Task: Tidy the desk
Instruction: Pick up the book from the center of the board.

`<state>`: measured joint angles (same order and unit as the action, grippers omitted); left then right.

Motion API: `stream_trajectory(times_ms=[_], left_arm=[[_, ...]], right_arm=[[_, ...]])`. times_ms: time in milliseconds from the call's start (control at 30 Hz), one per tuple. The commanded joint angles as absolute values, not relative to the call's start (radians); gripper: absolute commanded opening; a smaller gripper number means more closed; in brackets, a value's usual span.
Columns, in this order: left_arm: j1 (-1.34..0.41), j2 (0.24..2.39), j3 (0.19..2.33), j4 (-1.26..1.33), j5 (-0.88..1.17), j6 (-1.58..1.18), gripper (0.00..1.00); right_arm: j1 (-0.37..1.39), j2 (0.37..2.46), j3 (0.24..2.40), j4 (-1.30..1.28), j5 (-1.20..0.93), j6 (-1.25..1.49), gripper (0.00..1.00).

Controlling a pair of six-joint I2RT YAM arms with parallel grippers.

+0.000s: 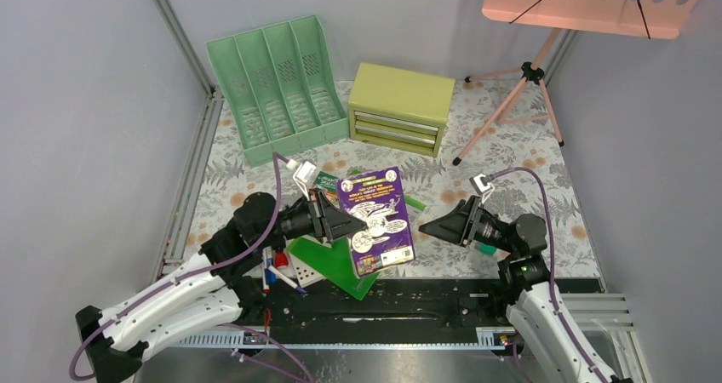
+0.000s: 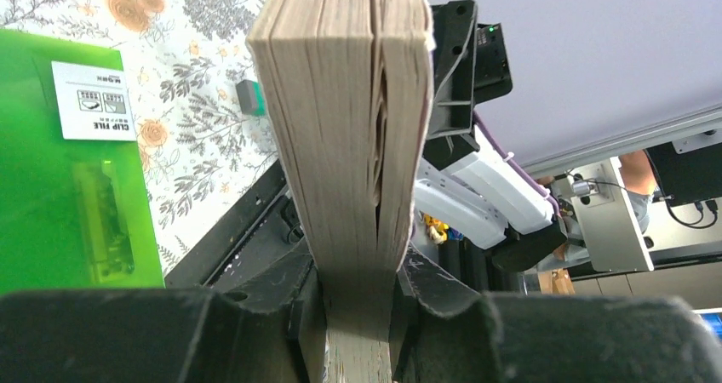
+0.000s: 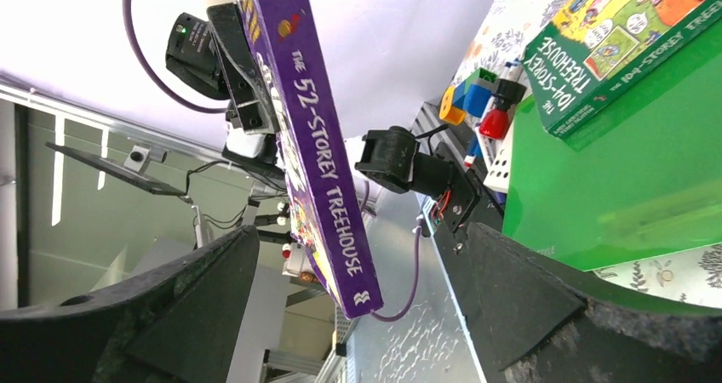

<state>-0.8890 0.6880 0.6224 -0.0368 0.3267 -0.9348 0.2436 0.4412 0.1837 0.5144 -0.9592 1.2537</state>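
Book-sorting step. Left gripper (image 1: pixel 345 221) is clamped on the purple book (image 1: pixel 379 221), held upright over the tabletop's (image 1: pixel 511 157) near edge. Right gripper (image 1: pixel 426 227) waits, jaws apart, just beside the spine. Next, probably: a handover to the right gripper.

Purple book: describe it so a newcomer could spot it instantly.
On the fern-printed desk, look at the middle of the near edge. There the left end effector holds a purple paperback book up off the surface, above a bright green plastic clip file. Unlike the green paperback book lying flat nearby, its spine reads The 52-Storey Treehouse.
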Motion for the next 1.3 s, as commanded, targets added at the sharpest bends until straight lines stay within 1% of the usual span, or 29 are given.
stream_trajectory(times_ms=[0,100,200,300,400,500,533,600,667,700,733,767,800,833,867,900,933,1033,1133,1233,1267], left_arm=[[-0.887,0.642,0.661,0.077,0.275,-0.953,0.00],[-0.887,0.647,0.664,0.088,0.284,-0.958,0.00],[-0.887,0.656,0.662,0.103,0.296,-0.964,0.00],[-0.887,0.660,0.654,0.119,0.299,-0.974,0.00],[-0.887,0.662,0.646,0.130,0.300,-0.984,0.00],[-0.887,0.664,0.645,0.135,0.300,-0.989,0.00],[-0.888,0.664,0.644,0.138,0.299,-0.989,0.00],[-0.887,0.663,0.646,0.135,0.295,-0.988,0.00],[-0.887,0.661,0.646,0.125,0.288,-0.984,0.00],[-0.887,0.659,0.649,0.111,0.282,-0.980,0.00],[-0.887,0.653,0.651,0.093,0.273,-0.973,0.01],[-0.887,0.647,0.655,0.070,0.259,-0.966,0.06],[-0.887,0.637,0.659,0.042,0.243,-0.955,0.15],[-0.887,0.625,0.666,0.010,0.207,-0.941,0.29],[-0.887,0.613,0.677,-0.044,0.171,-0.926,0.46],[-0.887,0.604,0.695,-0.103,0.133,-0.901,0.57],[-0.887,0.598,0.716,-0.173,0.091,-0.875,0.67],[-0.887,0.596,0.796,-0.407,-0.032,-0.787,0.82],[-0.888,0.614,0.877,-0.577,-0.119,-0.699,0.90],[-0.887,0.634,0.930,-0.663,-0.131,-0.626,0.98],[-0.887,0.640,0.941,-0.675,-0.119,-0.601,0.99]], right_arm=[[0.298,0.473,0.208,0.615,-0.947,1.287,0.99],[0.385,0.501,0.230,0.599,-0.906,1.252,0.98],[0.468,0.538,0.251,0.589,-0.861,1.219,0.89],[0.514,0.579,0.260,0.645,-0.837,1.239,0.73],[0.548,0.630,0.280,0.721,-0.834,1.280,0.69],[0.586,0.677,0.323,0.732,-0.836,1.269,0.62],[0.601,0.693,0.329,0.743,-0.832,1.269,0.58],[0.623,0.721,0.334,0.769,-0.826,1.271,0.43],[0.634,0.740,0.333,0.797,-0.835,1.278,0.20],[0.636,0.744,0.330,0.811,-0.841,1.281,0.10],[0.636,0.737,0.327,0.819,-0.843,1.282,0.03],[0.636,0.727,0.325,0.807,-0.836,1.282,0.00],[0.636,0.713,0.325,0.790,-0.828,1.271,0.00],[0.636,0.697,0.330,0.733,-0.817,1.253,0.00],[0.636,0.681,0.334,0.688,-0.808,1.233,0.00],[0.636,0.663,0.338,0.652,-0.800,1.217,0.00],[0.636,0.646,0.343,0.611,-0.795,1.191,0.00],[0.636,0.602,0.356,0.507,-0.784,1.140,0.00],[0.636,0.574,0.363,0.448,-0.786,1.113,0.00],[0.636,0.560,0.368,0.412,-0.805,1.089,0.00],[0.636,0.556,0.368,0.405,-0.813,1.081,0.00]])
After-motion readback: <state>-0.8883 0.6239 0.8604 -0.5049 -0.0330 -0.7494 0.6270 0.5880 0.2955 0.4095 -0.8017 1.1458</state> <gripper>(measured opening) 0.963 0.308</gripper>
